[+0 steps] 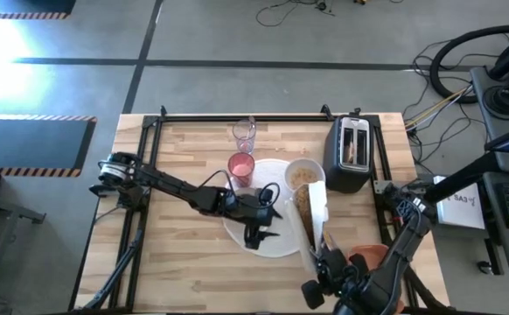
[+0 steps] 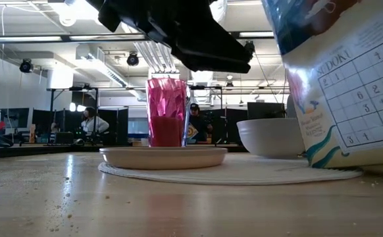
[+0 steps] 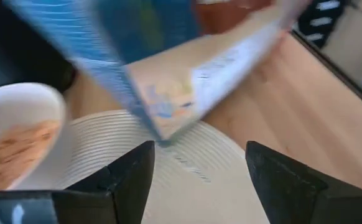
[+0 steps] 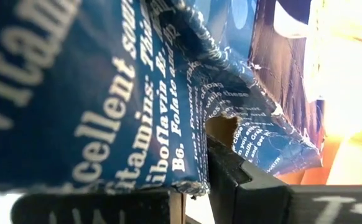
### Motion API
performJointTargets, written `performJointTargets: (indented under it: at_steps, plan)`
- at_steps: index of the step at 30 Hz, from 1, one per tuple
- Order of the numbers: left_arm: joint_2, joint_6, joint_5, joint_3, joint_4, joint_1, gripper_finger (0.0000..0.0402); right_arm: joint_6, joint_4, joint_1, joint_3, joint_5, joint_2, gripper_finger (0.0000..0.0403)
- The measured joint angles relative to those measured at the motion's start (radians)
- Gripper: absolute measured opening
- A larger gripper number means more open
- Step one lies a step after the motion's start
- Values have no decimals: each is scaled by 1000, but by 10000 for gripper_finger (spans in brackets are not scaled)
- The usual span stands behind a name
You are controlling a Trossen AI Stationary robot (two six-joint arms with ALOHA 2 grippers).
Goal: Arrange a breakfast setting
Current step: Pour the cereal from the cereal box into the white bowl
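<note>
A blue-and-white cereal box (image 1: 312, 217) is held tilted by my right gripper (image 1: 324, 261), its far end by the small white bowl (image 1: 304, 174), which holds cereal. The bowl stands on the large white plate (image 1: 276, 243). My left gripper (image 1: 260, 229) hovers open and empty above that plate, as the left wrist view (image 3: 196, 168) shows. A smaller pale plate (image 2: 164, 157) lies on the large plate. The pink tumbler (image 1: 241, 166) stands at the plate's far left rim, with the clear glass (image 1: 244, 134) behind it. The spoon and fruit do not show. My right gripper pinches the cereal box between its two fingers (image 4: 243, 180), by a thin edge of the cardboard near its near end (image 1: 317, 249). It comes from the table's near right side. The cardboard (image 4: 224, 118) is creased and dented by the fingers. The box leans over the plate, and its lower corner (image 2: 323, 163) is down by the plate's rim.
The black two-slot toaster (image 1: 349, 153) stands at the far right, close to the bowl. An orange-red thing (image 1: 368, 255) lies at the near right beside my right arm. Bare wood lies to the left and near left of the plate.
</note>
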Motion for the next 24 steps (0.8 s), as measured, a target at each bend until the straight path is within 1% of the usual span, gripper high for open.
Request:
performJointTargets:
  at_steps: [10,14,18,24]
  plan:
    - [0,-17,-5,0,30,-1,233,-6,8,14,-19,5,0,29]
    - [0,-20,-5,0,29,-1,233,-28,11,15,-15,-51,-2,41]
    - [0,-20,-4,0,29,-1,233,-53,23,14,-15,-83,-2,47]
    - [0,-30,-4,0,29,-1,233,-68,8,14,-15,-80,-13,36]
